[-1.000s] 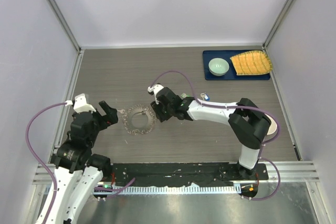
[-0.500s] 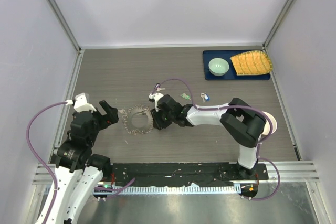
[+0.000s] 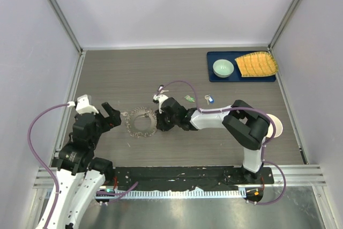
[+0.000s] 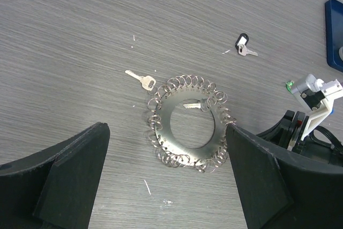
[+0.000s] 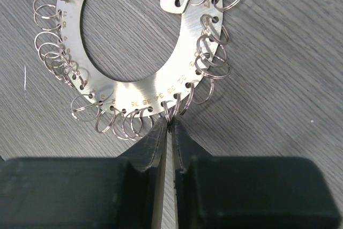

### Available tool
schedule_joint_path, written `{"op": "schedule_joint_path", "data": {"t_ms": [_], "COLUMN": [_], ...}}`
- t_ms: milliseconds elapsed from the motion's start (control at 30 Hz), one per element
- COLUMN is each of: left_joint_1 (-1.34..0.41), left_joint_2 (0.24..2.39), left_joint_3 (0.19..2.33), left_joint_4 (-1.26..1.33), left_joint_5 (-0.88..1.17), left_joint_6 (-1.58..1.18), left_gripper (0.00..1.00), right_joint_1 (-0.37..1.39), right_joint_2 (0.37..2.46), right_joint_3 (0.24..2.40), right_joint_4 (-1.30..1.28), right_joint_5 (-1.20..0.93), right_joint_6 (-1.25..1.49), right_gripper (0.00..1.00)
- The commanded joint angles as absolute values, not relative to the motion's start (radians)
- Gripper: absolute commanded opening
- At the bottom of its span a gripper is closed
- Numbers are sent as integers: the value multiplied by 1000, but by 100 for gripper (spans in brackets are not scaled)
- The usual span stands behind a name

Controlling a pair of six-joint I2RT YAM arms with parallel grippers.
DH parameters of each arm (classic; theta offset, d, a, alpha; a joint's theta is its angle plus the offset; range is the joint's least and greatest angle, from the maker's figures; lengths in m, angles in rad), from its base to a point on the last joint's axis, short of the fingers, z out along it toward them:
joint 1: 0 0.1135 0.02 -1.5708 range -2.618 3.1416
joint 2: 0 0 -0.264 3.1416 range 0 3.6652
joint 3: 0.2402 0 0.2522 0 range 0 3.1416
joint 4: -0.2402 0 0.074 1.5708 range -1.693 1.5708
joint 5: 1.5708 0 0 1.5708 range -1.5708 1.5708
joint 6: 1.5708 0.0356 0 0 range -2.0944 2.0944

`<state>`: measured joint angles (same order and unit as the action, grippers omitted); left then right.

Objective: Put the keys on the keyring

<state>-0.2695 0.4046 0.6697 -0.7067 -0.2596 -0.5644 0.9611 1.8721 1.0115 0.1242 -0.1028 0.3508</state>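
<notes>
Flat silver metal keyring [image 5: 134,87], rim bristling with wire loops [image 5: 211,30], lies left of centre on the grey wood-grain tabletop [image 3: 161,73]. Right tool [image 5: 170,128] is pinched tight on one loop at its edge; left tool [image 3: 111,115] gapes wide open beside it.

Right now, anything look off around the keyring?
Nothing spilled or damaged. One plain silver key lies outside the keyring, at its rim, while a second key hangs inside; whether the outer one is hooked on, I can't tell.
</notes>
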Motion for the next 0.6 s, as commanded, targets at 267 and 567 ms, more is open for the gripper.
{"op": "schedule_joint_path", "data": {"t_ms": [267, 567], "left_joint_1": [-253, -250], "left_joint_2": [434, 477], "left_joint_3": [661, 646], "left_joint_4": [-646, -609], "left_joint_5": [-201, -109], "left_joint_6": [-554, -551], "left_gripper": [95, 95], "right_joint_1": [962, 963], "right_joint_2": [1802, 1747], "right_joint_3": [930, 847], "right_joint_4": [261, 417], "right_joint_5": [-121, -124], "right_joint_6": [371, 353], "right_gripper": [1, 1]}}
